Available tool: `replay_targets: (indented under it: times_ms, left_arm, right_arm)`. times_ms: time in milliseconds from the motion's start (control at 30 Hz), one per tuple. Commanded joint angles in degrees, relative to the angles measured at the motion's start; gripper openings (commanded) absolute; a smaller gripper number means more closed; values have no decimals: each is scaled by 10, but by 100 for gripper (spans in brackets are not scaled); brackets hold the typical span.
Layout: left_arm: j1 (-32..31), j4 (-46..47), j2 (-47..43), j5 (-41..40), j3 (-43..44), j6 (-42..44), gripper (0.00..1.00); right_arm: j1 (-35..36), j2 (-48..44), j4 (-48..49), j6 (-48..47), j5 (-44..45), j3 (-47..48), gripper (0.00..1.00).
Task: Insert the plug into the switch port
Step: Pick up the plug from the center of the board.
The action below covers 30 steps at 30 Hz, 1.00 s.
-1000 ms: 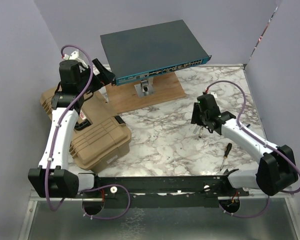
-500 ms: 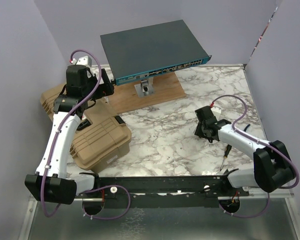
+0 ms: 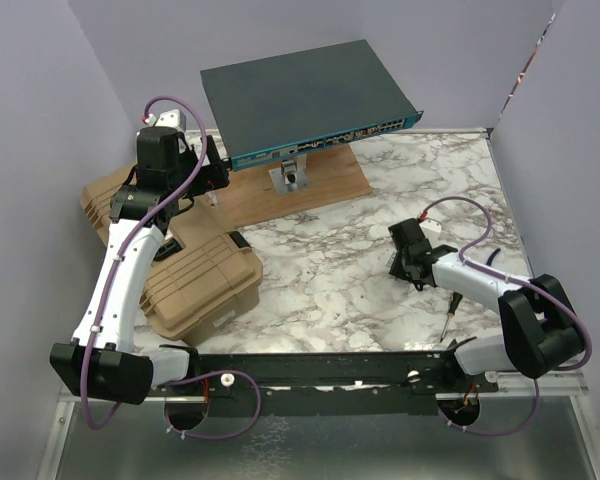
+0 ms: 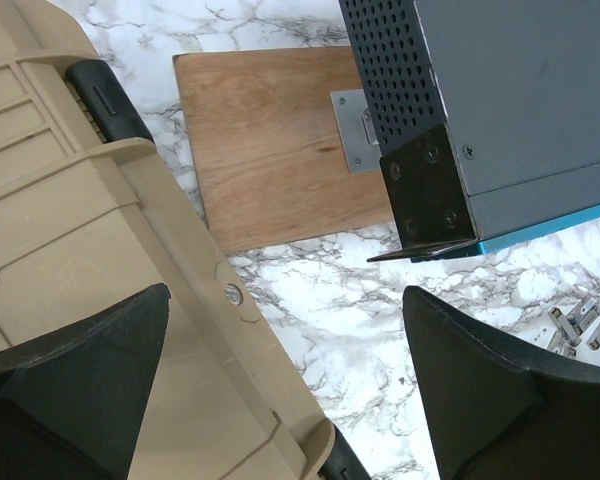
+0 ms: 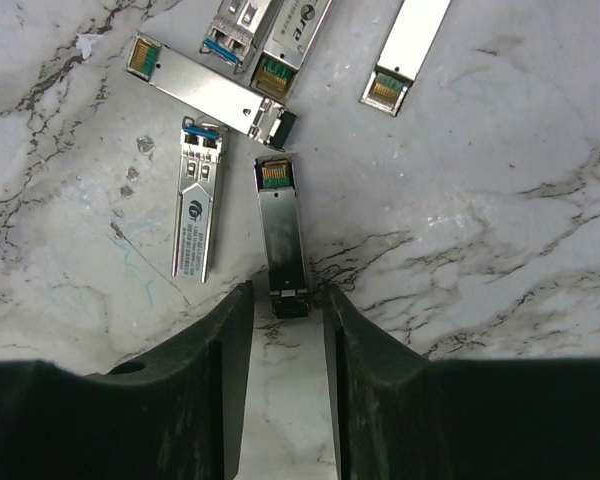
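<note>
Right gripper has dropped to the bench's right side, jaws apart astride the SFP plug; centre, then close squarely. Left gripper gapes empty by the switch, far edge

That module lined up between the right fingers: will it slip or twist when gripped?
Probably rigid: the plug is a straight, metal-cased bar. Its smooth sides may slip, as the right gripper straddles only one end. Flat-sided, so rolling is unlikely.

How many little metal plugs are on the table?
6 plugs: one between the right gripper's fingers, one left of it, one slanted above, two at top centre, one top right. Others may lie out of view.
</note>
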Motion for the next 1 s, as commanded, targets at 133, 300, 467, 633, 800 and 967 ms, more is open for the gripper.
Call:
replay_targets:
  times_ms: [133,300,467,633,800,967]
  left_arm:
    - [-2,1,3,-17,10,0,99]
    - [-2,6,6,-9,11,-5,99]
    - [-2,12,11,0,15,-10,99]
    - [-1,18,15,22,25,-8,99]
    - [-1,21,16,64,42,25,99]
    - [-1,22,12,115,59,81,99]
  right_arm:
    - [-2,29,25,-6,-2,-3,26]
    - [-1,14,7,-13,-10,1,7]
    - [-1,-14,-35,-42,-29,33,1]
    - [-1,-50,-78,-118,-68,82,0]
    - [0,-82,-102,-225,-158,145,1]
    - [1,-98,-119,-293,-239,205,1]
